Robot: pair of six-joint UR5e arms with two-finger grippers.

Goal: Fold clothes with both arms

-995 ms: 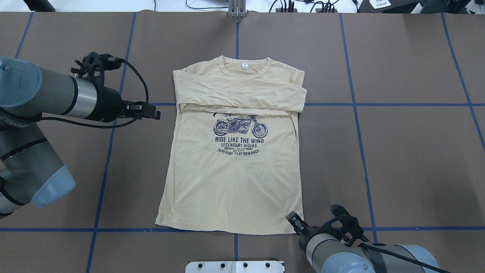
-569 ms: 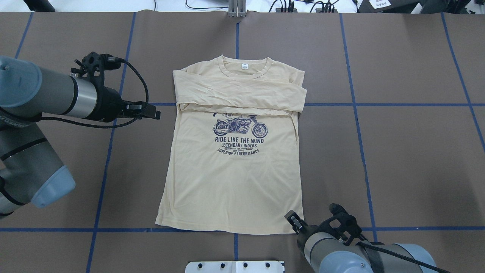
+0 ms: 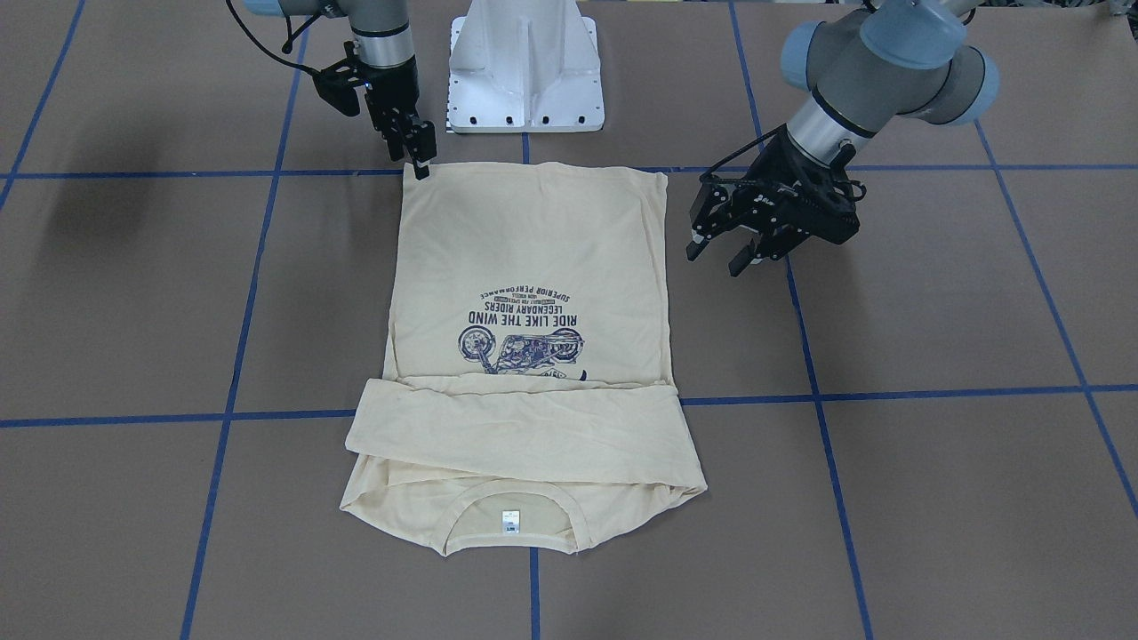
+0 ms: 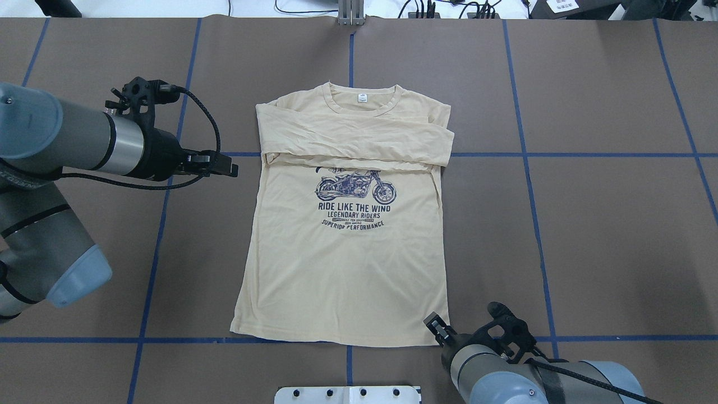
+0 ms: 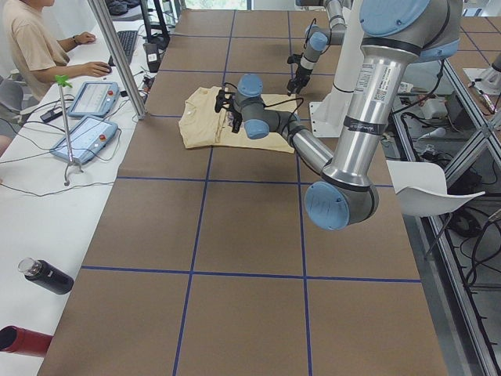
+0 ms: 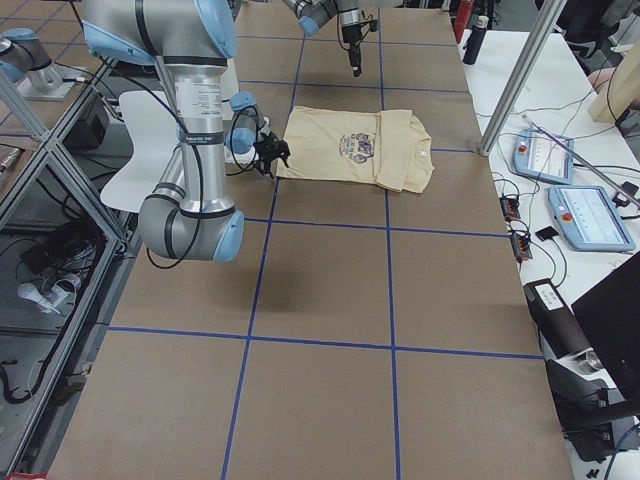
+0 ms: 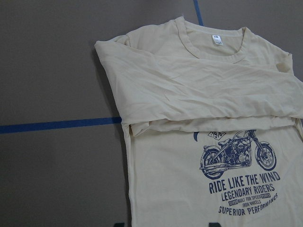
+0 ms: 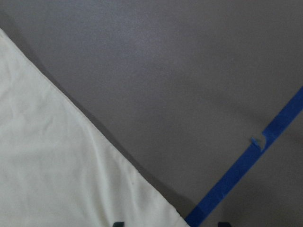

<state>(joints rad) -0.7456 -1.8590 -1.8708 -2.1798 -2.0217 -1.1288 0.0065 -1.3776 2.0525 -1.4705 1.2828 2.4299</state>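
Observation:
The cream-yellow T-shirt (image 4: 342, 264) lies flat, print up, on the brown table, with both sleeves folded across the chest. Its collar and white neck tag (image 4: 363, 99) point away from the robot. My left gripper (image 4: 231, 167) is open and empty. It hovers just off the shirt's left side at sleeve height, and its wrist view shows the shirt (image 7: 189, 118) ahead. My right gripper (image 4: 432, 322) is open, tip down at the shirt's near right hem corner (image 8: 47, 165). In the front-facing view the right gripper (image 3: 420, 169) is at the top left and the left gripper (image 3: 714, 262) at the right.
The white pedestal base (image 3: 524, 71) stands at the near table edge behind the hem. Blue tape lines (image 4: 533, 224) grid the table. An operator (image 5: 31, 39) sits at a side desk with tablets (image 5: 86, 117), and a bottle (image 5: 47, 276) lies there.
The right gripper has shifted only a few pixels at the hem corner. The left arm and the shirt have not moved.

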